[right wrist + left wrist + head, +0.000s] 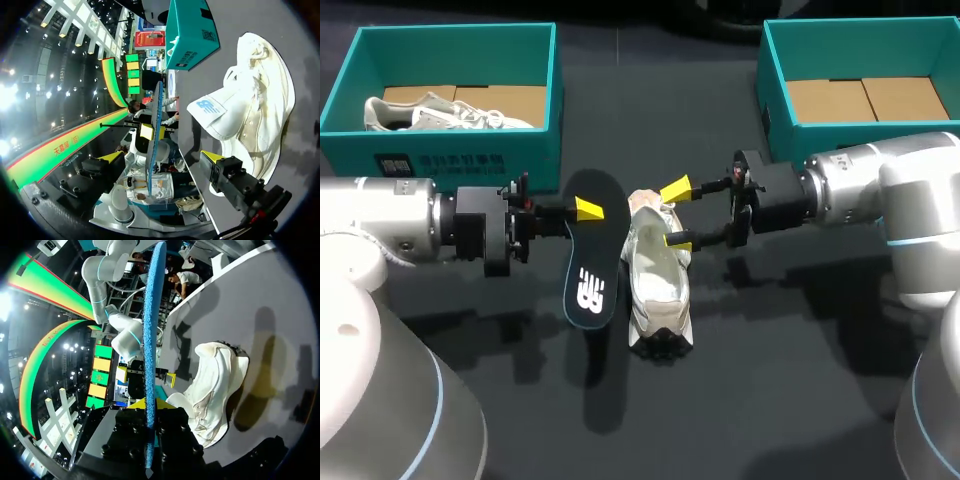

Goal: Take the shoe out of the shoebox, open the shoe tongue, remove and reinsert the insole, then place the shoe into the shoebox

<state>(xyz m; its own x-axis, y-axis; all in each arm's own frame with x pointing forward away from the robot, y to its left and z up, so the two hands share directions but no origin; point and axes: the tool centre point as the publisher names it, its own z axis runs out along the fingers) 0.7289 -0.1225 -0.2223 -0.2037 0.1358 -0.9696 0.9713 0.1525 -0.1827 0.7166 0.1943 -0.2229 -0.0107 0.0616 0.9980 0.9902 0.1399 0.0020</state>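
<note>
Now the left claw (582, 209) grips the insole (592, 255) flat, just left of the shoe (658, 285) on the surface (800, 400), both lengthwise near-far. The right claw (678, 213), wide open and empty, stands at the shoe's far end.

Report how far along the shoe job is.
Done: the shoe lies out on the table, tongue pulled open, insole out. In hand: the left gripper holds the insole flat beside the shoe; the right gripper is open at the shoe's mouth. Left: reinsert the insole, then box the shoe.
</note>
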